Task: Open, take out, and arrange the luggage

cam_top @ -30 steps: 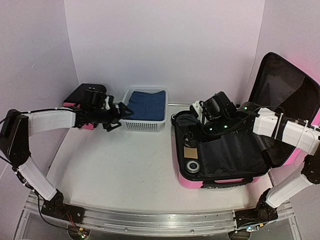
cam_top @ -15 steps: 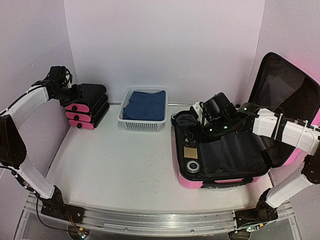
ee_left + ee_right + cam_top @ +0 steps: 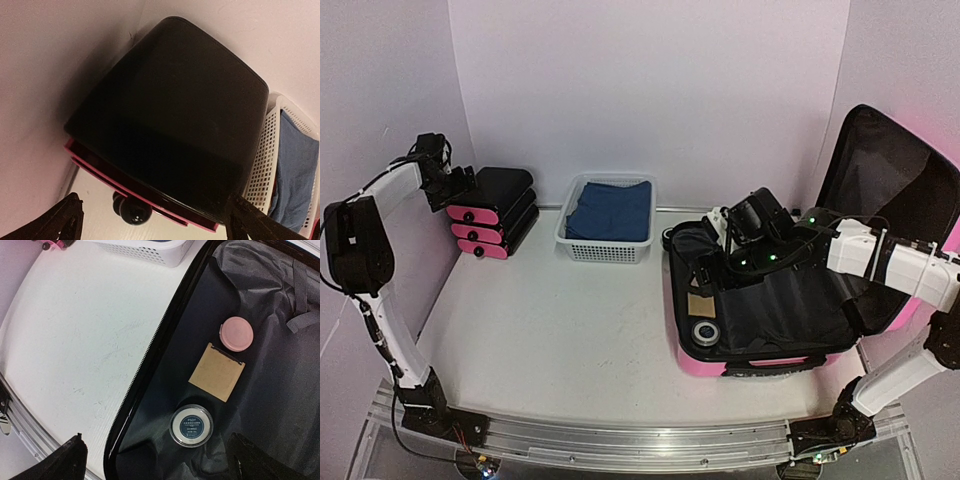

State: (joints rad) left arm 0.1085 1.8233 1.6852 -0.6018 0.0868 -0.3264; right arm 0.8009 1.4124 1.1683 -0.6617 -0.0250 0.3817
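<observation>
Luggage (image 3: 790,315) lies open at the right edge of the table (image 3: 570,320), lid upright — opening is done. Blue cloth (image 3: 612,208) fills the basket (image 3: 605,250) at the back edge. A pink case (image 3: 236,333), tan card (image 3: 217,371) and round tin (image 3: 191,425) lie in the lining — not yet taken out. The right gripper (image 3: 155,440) hovers over them, fingers apart. The left gripper (image 3: 460,183), fingers apart and empty, is beside the drawer unit (image 3: 495,205) in the back-left corner.
</observation>
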